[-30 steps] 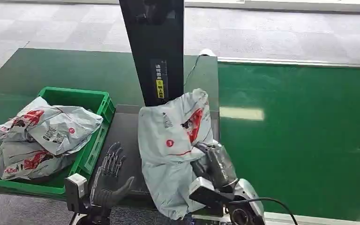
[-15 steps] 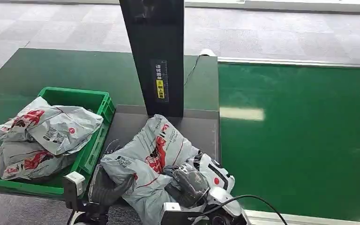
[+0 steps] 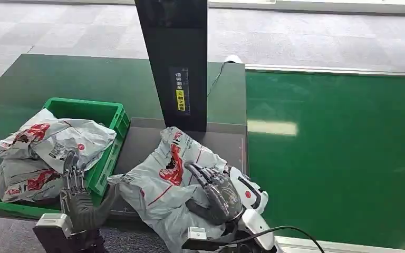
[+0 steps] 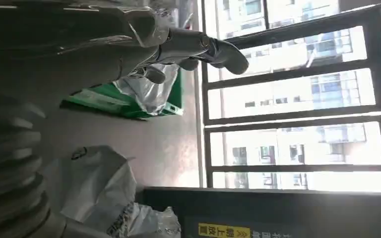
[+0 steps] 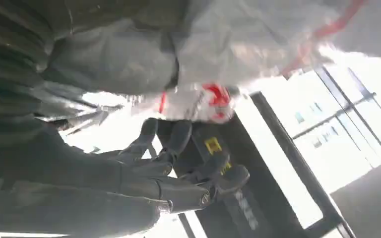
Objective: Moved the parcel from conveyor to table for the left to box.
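A grey parcel [image 3: 161, 182] with red print lies crumpled on the dark table [image 3: 142, 142], in front of the black post. My right hand [image 3: 219, 192] rests against the parcel's right side with its fingers spread and gripping nothing. In the right wrist view the parcel [image 5: 258, 44] hangs over that hand [image 5: 168, 173], whose fingers [image 5: 213, 181] are stretched out. My left hand [image 3: 76, 197] stands apart to the left of the parcel, fingers up and spread, in front of the green box [image 3: 117, 118]. The left wrist view shows that hand [image 4: 178, 44], the box [image 4: 129, 99] and the parcel [image 4: 94, 188].
The green box holds other grey parcels [image 3: 58, 142] that bulge over its left rim. A tall black post [image 3: 176, 63] with a yellow label stands behind the table. The green conveyor belt [image 3: 337, 153] runs along the right.
The parcel came down from upright and now lies flat on the table. My right hand has spread its fingers off it. My left hand moved left from under the parcel's edge.
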